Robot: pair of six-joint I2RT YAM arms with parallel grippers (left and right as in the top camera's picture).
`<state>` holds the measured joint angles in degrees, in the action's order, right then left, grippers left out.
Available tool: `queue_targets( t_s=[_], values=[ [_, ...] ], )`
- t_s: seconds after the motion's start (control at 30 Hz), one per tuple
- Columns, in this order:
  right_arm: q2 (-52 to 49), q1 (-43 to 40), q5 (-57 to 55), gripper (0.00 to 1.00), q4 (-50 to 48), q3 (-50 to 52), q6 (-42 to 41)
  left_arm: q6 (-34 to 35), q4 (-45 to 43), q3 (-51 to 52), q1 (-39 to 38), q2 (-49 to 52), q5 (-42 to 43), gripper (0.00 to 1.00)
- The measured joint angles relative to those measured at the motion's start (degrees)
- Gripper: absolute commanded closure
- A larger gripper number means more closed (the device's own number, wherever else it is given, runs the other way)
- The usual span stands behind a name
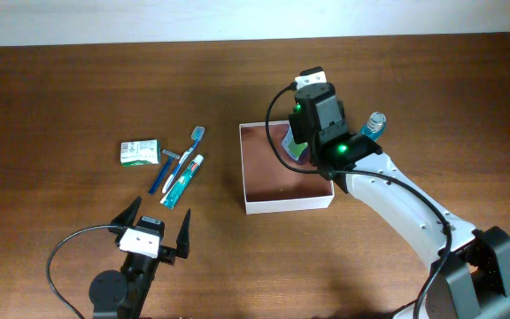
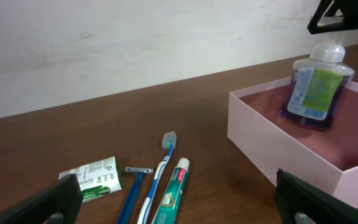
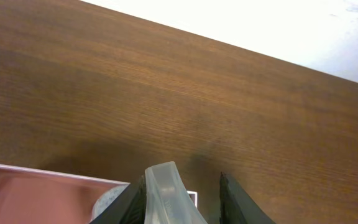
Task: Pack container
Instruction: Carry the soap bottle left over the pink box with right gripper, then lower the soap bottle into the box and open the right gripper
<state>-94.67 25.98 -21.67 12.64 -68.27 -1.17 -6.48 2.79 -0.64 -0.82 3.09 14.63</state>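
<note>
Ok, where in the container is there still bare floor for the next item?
In the container, the left half and front strip are bare, along its left and front walls. The far right corner is crowded: the bottle stands there, right gripper on its cap. The table between the container and the toothpaste is also free.

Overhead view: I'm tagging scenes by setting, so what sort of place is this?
Likely a tabletop robot workstation: a wooden table, a left arm and right arm, and toiletries laid beside a container.
</note>
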Motion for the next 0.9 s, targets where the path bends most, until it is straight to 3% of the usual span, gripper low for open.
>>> queue_targets(
  t_s=[0.9],
  values=[
    [0.00,0.00,-5.88,0.67,0.66,-0.85,2.49,0.00,0.00,0.00,0.00,0.00,-0.02,0.00]
  ],
)
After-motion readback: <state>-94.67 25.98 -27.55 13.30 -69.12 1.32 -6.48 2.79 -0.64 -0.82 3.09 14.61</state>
